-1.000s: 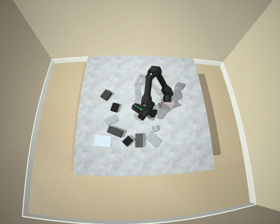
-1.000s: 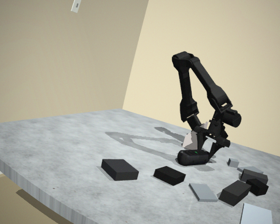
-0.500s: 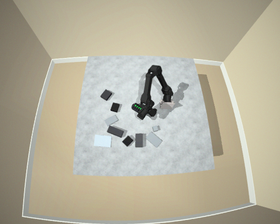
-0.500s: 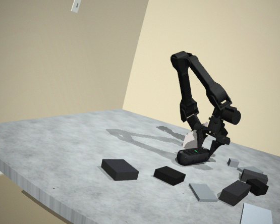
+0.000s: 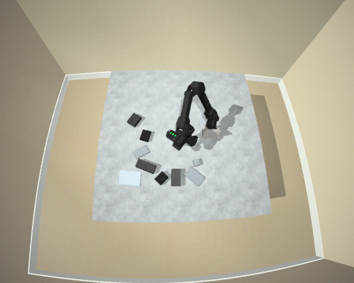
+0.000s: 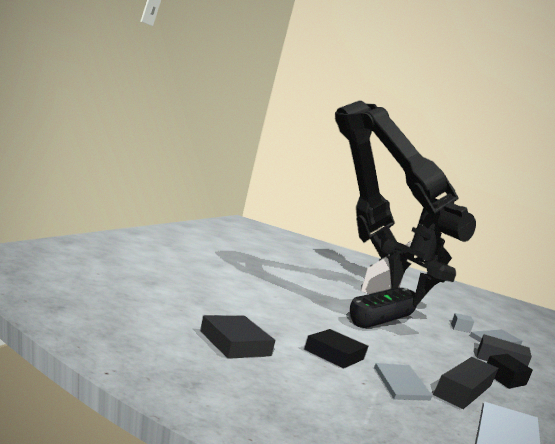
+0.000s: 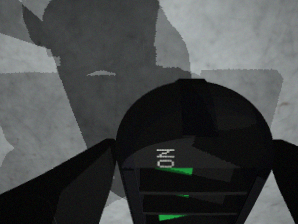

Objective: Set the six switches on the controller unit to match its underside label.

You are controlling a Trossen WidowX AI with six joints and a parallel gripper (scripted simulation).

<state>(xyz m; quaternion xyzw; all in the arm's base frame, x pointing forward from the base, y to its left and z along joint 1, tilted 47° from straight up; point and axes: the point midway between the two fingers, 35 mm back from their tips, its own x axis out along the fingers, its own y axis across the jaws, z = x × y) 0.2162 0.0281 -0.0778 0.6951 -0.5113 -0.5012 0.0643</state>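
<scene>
The end effector has its fingers clamped across the rounded sides of the dark grey controller unit, one finger on either side. The unit is at the middle of the table, switch side up but leaning; whether any edge touches the surface is hard to say from these angles. Three green patches show on its top from overhead, and one ON marking shows in the wrist view. Nine other parts lie around it, all apart from the unit: five dark and four pale. The dark ones are two black blocks and three dark grey blocks, one of them long. The pale ones are two light grey plates, one small light grey block and one pale blue plate. One black block and one dark grey block are nearest each other on one side; none of the nine stands between the fingers and the unit. One folded black arm hides part of the unit from above.
</scene>
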